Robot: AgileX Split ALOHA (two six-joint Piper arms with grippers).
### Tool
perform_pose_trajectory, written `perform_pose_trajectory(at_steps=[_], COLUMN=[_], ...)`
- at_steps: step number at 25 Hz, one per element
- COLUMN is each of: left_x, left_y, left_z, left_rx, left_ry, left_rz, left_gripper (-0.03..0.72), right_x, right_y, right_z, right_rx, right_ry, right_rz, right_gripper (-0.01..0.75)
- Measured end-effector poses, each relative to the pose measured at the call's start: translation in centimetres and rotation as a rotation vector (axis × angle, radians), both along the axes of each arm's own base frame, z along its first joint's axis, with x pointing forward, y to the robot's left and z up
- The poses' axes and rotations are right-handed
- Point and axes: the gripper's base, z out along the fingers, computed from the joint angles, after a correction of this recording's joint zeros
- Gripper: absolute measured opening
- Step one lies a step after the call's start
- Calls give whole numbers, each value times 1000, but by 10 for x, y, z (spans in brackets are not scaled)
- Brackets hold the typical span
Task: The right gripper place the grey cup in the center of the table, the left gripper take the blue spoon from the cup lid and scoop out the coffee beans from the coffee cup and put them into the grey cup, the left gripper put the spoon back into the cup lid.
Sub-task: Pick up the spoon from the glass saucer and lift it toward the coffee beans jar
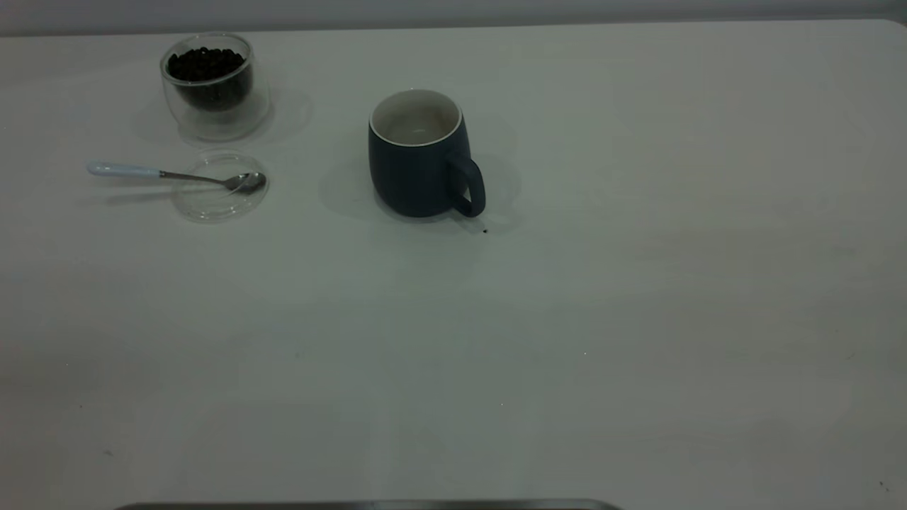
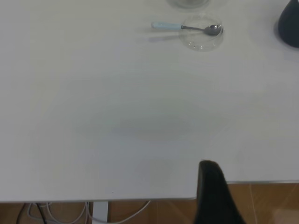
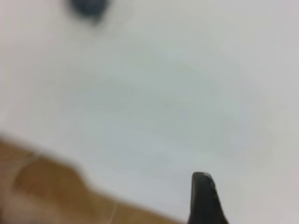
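Table point(image 1: 638, 319): one, off-white, rounded far right corner.
Grey cup point(image 1: 419, 157): one, upright, toward far edge, left of middle; no writing.
Coffee cup point(image 1: 212, 85): one, near far left corner, holding coffee beans point(image 1: 205, 65).
Cup lid point(image 1: 220, 188): one, just before coffee cup.
Blue spoon point(image 1: 177, 176): one, bowl on lid.
Left claw point(image 2: 215, 196): at near edge, one finger visible, apart or together cannot tell.
Right claw point(image 3: 203, 200): same, cannot tell.

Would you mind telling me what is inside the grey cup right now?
The grey cup looks empty: only its white interior shows, with no coffee beans in it. They are heaped in the coffee cup. The near part of its floor is hidden by its wall.
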Motion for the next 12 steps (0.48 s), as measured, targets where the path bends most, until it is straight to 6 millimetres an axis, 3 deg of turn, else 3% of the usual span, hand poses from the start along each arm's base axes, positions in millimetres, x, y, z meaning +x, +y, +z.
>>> perform_pose_trajectory(at_steps=[4,12], left_x=[0,0], left_y=[0,0], left_z=[0,0], left_rx=[0,0], left_ry=[0,0], left_rz=[0,0], left_gripper=[499,499], right_x=[-11,-11], right_y=[-5,-6], right_z=[-1,-1], right_rx=[27,35], right_ry=[-75,-73], right_rz=[-135,-160], right_gripper=[457,457])
